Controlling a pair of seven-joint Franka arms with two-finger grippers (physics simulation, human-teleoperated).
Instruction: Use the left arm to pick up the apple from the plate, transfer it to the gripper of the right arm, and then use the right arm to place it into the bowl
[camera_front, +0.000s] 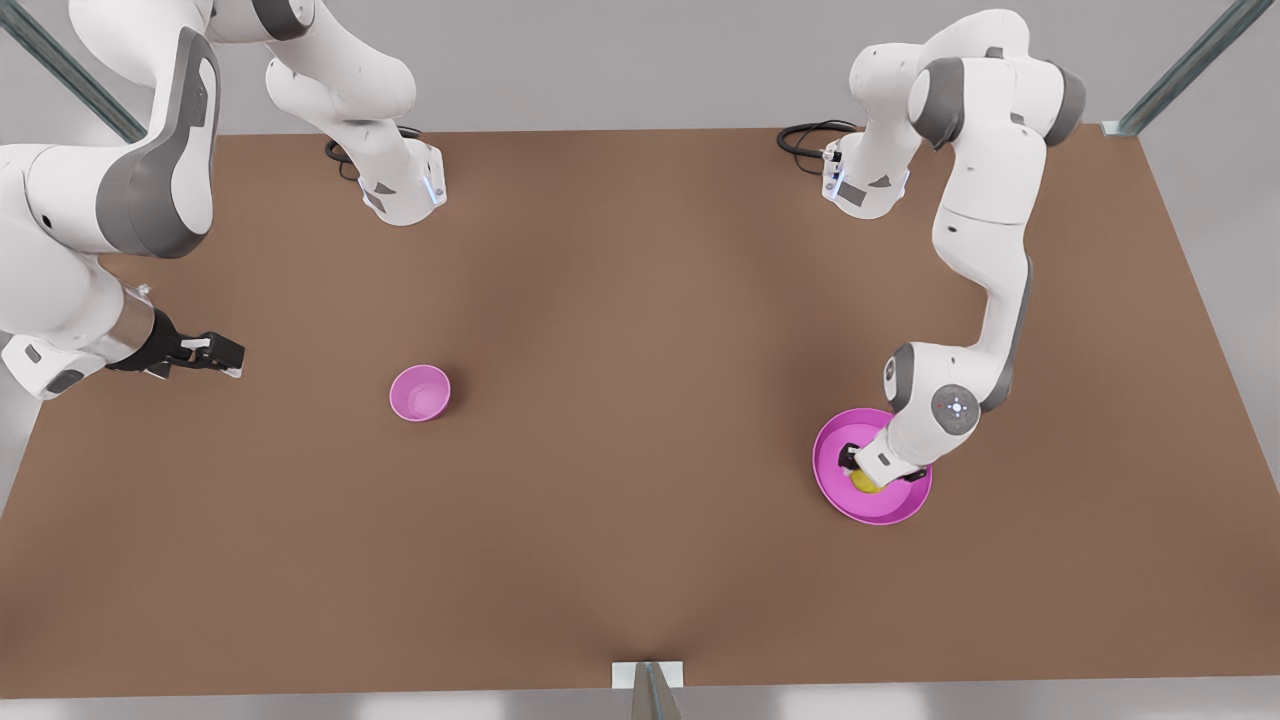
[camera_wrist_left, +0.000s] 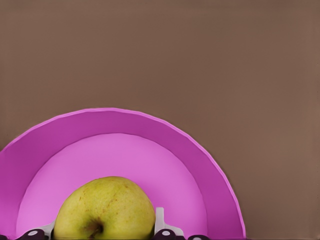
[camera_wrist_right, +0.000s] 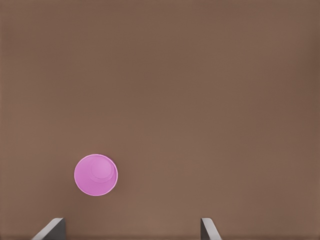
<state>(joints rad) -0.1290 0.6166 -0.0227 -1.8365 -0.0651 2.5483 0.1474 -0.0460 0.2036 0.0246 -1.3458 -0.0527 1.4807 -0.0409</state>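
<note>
Apple (camera_wrist_left: 104, 209) on plate (camera_wrist_left: 200, 160), left hand (camera_front: 872, 472) around it, stem dimple wrist-visible

A brown table (camera_front: 640, 420) bears black cables (camera_front: 810, 135) beneath grey metal frame struts (camera_front: 1185, 70).

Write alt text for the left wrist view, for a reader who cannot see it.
A yellow-green apple with a dark stem dimple sits on a bright pink plate, with the left gripper straddling it, one finger close on each side. Beyond the plate's rim lies bare brown table.
</note>
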